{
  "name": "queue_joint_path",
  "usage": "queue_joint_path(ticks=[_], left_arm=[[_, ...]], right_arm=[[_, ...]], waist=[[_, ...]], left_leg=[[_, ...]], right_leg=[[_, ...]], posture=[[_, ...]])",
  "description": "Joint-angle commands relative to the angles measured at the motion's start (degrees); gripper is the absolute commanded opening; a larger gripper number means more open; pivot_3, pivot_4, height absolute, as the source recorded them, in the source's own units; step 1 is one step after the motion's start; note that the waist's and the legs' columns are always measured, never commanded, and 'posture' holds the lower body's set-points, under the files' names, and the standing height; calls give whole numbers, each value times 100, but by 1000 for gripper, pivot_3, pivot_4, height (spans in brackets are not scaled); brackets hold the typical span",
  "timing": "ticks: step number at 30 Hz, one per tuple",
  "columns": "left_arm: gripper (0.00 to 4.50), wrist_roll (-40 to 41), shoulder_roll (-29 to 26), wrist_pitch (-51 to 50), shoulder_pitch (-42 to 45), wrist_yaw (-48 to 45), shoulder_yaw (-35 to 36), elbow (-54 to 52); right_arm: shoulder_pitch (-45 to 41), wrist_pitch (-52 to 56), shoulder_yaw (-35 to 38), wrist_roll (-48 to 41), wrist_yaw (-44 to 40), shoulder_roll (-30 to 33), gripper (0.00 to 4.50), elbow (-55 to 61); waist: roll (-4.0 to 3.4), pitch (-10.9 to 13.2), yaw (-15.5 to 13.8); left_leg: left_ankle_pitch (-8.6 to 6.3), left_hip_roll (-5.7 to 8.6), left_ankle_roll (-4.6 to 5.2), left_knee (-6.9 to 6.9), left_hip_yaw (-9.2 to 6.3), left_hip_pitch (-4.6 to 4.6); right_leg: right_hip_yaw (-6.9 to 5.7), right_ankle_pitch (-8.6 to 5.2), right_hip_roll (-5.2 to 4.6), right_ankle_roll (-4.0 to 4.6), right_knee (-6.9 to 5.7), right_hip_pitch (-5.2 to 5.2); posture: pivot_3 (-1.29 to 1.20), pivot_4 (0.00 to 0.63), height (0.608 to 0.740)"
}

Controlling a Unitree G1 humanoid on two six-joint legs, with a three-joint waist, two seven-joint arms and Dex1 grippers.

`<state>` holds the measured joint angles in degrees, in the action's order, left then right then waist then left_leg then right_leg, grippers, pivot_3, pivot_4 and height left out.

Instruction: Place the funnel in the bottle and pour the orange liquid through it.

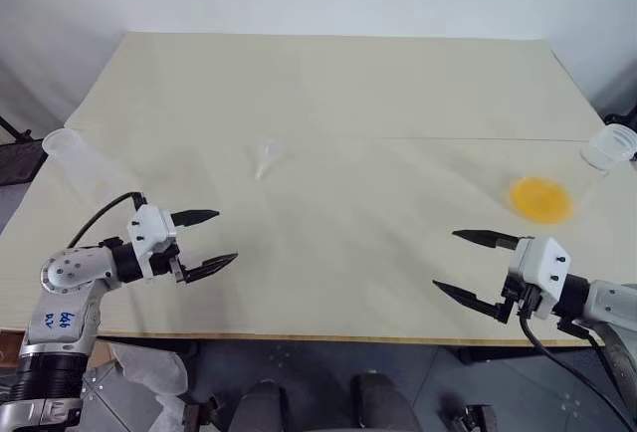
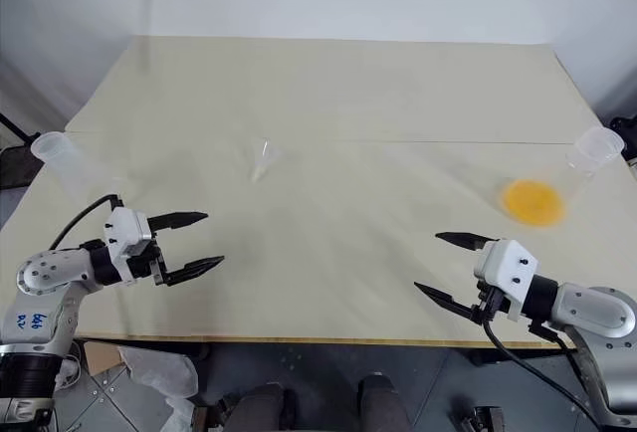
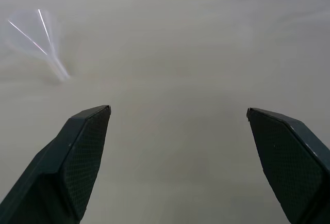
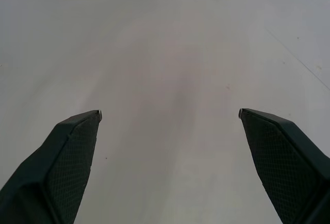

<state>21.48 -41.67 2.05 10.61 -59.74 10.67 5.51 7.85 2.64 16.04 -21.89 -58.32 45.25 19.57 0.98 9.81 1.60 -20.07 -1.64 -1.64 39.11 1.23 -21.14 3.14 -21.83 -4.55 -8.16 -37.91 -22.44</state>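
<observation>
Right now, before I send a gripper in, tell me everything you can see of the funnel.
The funnel is small, see-through, colourless plastic: a shallow cone narrowing to a short stem. It lies tipped on its side on the pale table, left of centre, beyond the left gripper. Nothing but the table touches it.

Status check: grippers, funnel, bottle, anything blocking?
Left gripper and right gripper open, empty. Funnel lying on table, untouched. Bottle far left; orange liquid far right. Nothing in the way.
</observation>
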Motion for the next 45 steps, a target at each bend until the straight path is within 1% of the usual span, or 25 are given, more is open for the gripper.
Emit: queue_joint_path(ticks=[1, 8, 13, 16, 20, 23, 26, 29, 31, 37, 40, 43, 45], left_arm=[[4500, -47, -87, 121, 14, 50, 142, -102], [4500, 236, 162, 114, -14, 288, 419, -172], [4500, 295, 285, -2, -244, 759, 804, -300], [4500, 424, 544, -70, -450, 1415, 1320, -305], [4500, 511, 1202, -16, -1135, 2770, 2426, -440], [4500, 552, 1560, -43, -1464, 3624, 3069, -489], [4500, 677, 1784, -110, -1669, 4087, 3429, -517], [4500, 778, 1813, -210, -1834, 4086, 3441, -586], [4500, 918, 1732, -344, -1742, 4025, 3356, -675], [4500, 1140, 1350, -864, -935, 4052, 2984, -843], [4500, 1019, 1030, -1529, -366, 4498, 2777, -742], [4500, 642, 629, -2201, 181, 4945, 2459, -434], [4500, 560, 512, -2410, 488, 5088, 2370, -205]], right_arm=[[-42, -49, 22, -51, 6, 5, 4475, 18], [-319, 41, -182, -90, 43, -73, 4475, -36], [-741, 212, -524, -187, 93, -238, 4475, -28], [-1229, 394, -857, -276, 165, -455, 4475, 52], [-1961, 499, -1346, -399, 130, -847, 4475, 84], [-2196, 481, -1508, -395, 87, -980, 4475, 58], [-2364, 524, -1586, -415, 160, -1102, 4475, 55], [-2399, 493, -1616, -369, 118, -1132, 4475, -17], [-2344, 403, -1612, -289, 38, -1093, 4475, -130], [-2256, 318, -1584, -195, 38, -1130, 4475, -249], [-2234, 343, -1636, -183, 101, -1195, 4475, -197], [-2227, 363, -1684, -181, 194, -1265, 4475, -135], [-2206, 369, -1680, -181, 297, -1312, 4475, -100]], waist=[[0, 0, 0], [0, 0, 18], [0, 0, 21], [0, 0, 30], [0, 0, 91], [10, -3, 99], [29, -10, 52], [37, -15, -7], [44, -19, -30], [49, -22, -12], [48, -22, 16], [46, -20, 96], [49, -20, 62]], left_leg=[[0, 0, 0, 0, 0, 0], [0, -4, 0, 0, 1, 1], [0, -5, -1, 1, 1, 2], [0, -6, -1, 1, -2, 1], [-2, -16, -6, 1, -4, 2], [-4, -14, -9, 1, -19, -3], [-4, -8, -8, 3, -31, -4], [-3, 2, -8, 4, -46, -3], [-3, 12, -7, 4, -63, -5], [-3, 18, -7, 4, -98, 0], [-3, 18, -8, 2, -98, 1], [-3, 17, -8, -1, -90, 3], [-1, 13, -11, 1, -105, -1]], right_leg=[[0, 0, 0, 0, 0, 0], [0, 0, 2, 0, -2, -1], [0, 0, 0, 0, -2, -2], [-3, 0, -1, 0, -4, -2], [-2, 1, -16, 2, -4, -6], [-17, 1, -26, 2, -5, -6], [-39, 1, -43, 3, -1, 1], [-75, 3, -65, 6, 1, 10], [-117, 3, -86, 6, 2, 17], [-155, 4, -90, 8, 26, 52], [-159, 4, -87, 7, 21, 53], [-157, 4, -85, 7, 12, 52], [-190, 4, -86, 7, 15, 52]], posture=[[0, 150, 740], [0, 150, 740], [0, 150, 740], [0, 150, 740], [0, 150, 740], [0, 150, 740], [0, 150, 740], [0, 150, 740], [0, 150, 740], [0, 150, 740], [0, 150, 740], [0, 150, 740], [0, 150, 740]])
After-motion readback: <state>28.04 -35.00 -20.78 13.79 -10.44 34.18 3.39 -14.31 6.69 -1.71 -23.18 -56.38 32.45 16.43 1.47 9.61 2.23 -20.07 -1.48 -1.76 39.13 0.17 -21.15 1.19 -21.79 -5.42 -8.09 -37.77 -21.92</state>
